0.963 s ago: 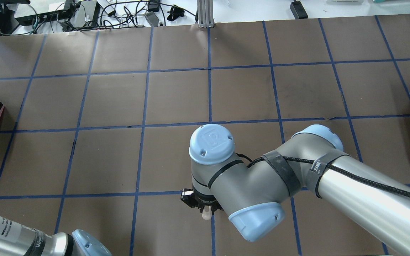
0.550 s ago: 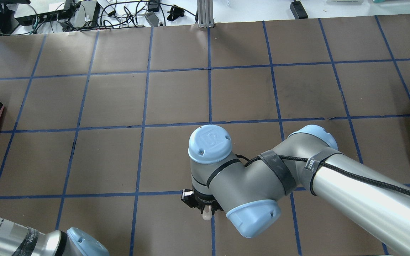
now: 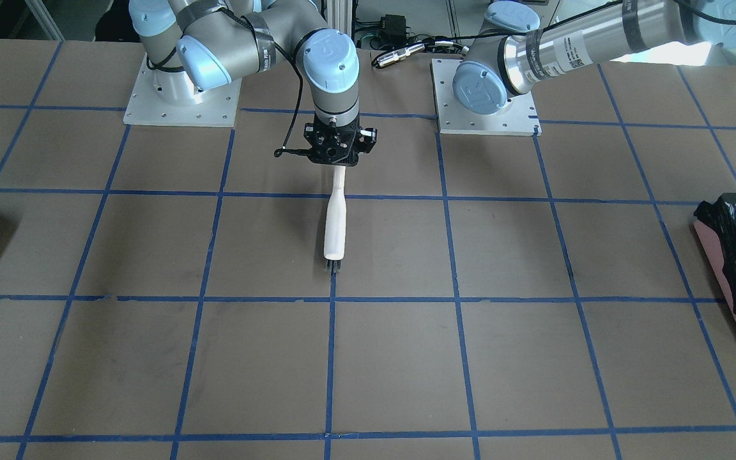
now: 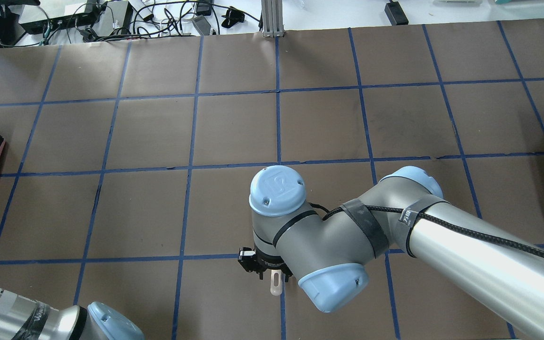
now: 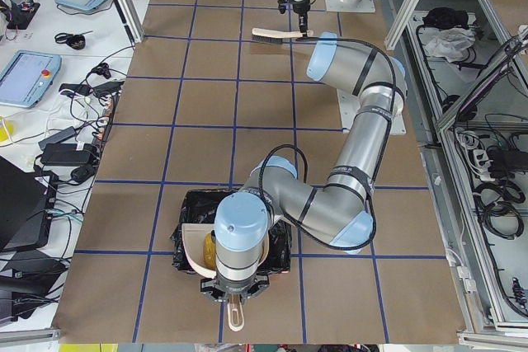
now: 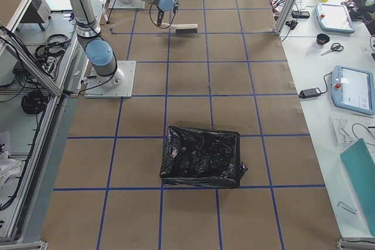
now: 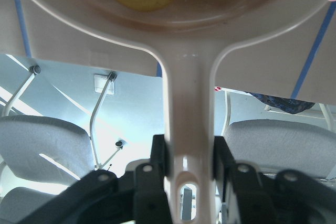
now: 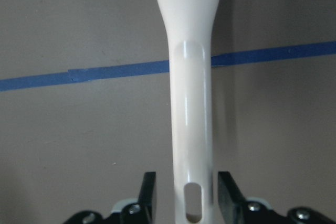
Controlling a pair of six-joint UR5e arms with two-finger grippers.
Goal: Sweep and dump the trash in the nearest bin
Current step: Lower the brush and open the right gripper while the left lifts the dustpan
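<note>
Left tool [image 7: 189,169] gripping dustpan [image 7: 184,40] over bin [image 5: 186,212], right tool [image 8: 186,195] open around brush [image 3: 335,227]

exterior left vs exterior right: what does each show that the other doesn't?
Only exterior left: the left arm's pincer holding the cream dustpan over a black-lined bin, with an orange-brown lump of trash in the pan.

Only exterior right: a second black-lined bin on the table with no arm near it; no trash is discernible in it.

Both: the right arm's pincer open around the brush low over the brown gridded table, far from either bin.
</note>
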